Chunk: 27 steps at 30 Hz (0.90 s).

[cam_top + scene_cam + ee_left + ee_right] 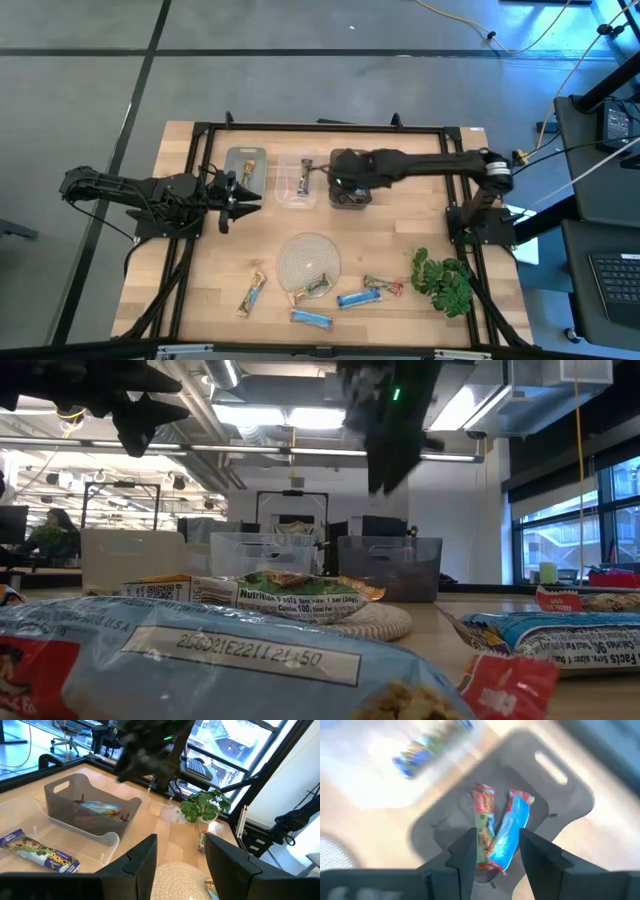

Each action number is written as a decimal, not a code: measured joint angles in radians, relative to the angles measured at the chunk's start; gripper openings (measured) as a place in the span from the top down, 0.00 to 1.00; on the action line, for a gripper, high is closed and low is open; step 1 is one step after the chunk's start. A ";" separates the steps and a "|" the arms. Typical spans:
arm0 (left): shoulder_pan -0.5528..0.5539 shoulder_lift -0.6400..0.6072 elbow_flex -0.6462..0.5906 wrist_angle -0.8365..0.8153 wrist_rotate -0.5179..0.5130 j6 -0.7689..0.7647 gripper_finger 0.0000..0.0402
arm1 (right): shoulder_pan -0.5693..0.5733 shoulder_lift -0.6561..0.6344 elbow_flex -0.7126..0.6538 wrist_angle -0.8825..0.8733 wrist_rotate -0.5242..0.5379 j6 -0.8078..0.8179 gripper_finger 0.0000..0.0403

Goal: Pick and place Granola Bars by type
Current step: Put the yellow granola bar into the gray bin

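On the pale wooden table [390, 250] five wrapped granola bars [360, 298] lie near a round woven mat [308, 256], and a leafy green plant [445, 282] sits beside them. The right gripper [495, 851] hangs over the dark grey bin [560, 802], fingers apart, above a red-green bar [485, 825] and a blue bar [512, 827] lying inside. The left gripper [181, 857] waits open near the clear bin [30, 827].

Right arm stretched across from right side toward centre rear, right pincer [349, 190] pointing down, fingers [465, 851] parted. Left arm waits at left side, left pincer [237, 196] aimed toward centre, fingers [142, 857] apart.
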 joint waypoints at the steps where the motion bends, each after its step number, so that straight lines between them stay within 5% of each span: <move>1: 0.000 0.000 0.000 0.000 -0.002 0.001 0.61 | 0.030 -0.022 0.000 0.000 0.034 -0.018 0.63; 6: 0.000 0.000 0.000 0.000 -0.003 0.001 0.61 | 0.200 -0.092 -0.021 0.009 0.251 -0.028 0.63; 9: 0.000 0.000 0.000 0.000 -0.003 -0.001 0.61 | 0.284 -0.108 -0.034 0.005 0.281 0.003 0.63; 19: 0.000 0.000 0.000 0.007 0.095 0.046 0.51 | 0.381 -0.103 -0.047 0.039 0.134 0.115 0.63; 23: 0.000 0.001 0.000 0.036 0.151 0.052 0.42 | 0.397 -0.114 -0.163 0.299 0.074 0.064 0.63; 27: 0.000 0.002 0.001 0.038 0.179 0.051 0.38 | 0.393 -0.115 -0.299 0.669 -0.142 -0.067 0.63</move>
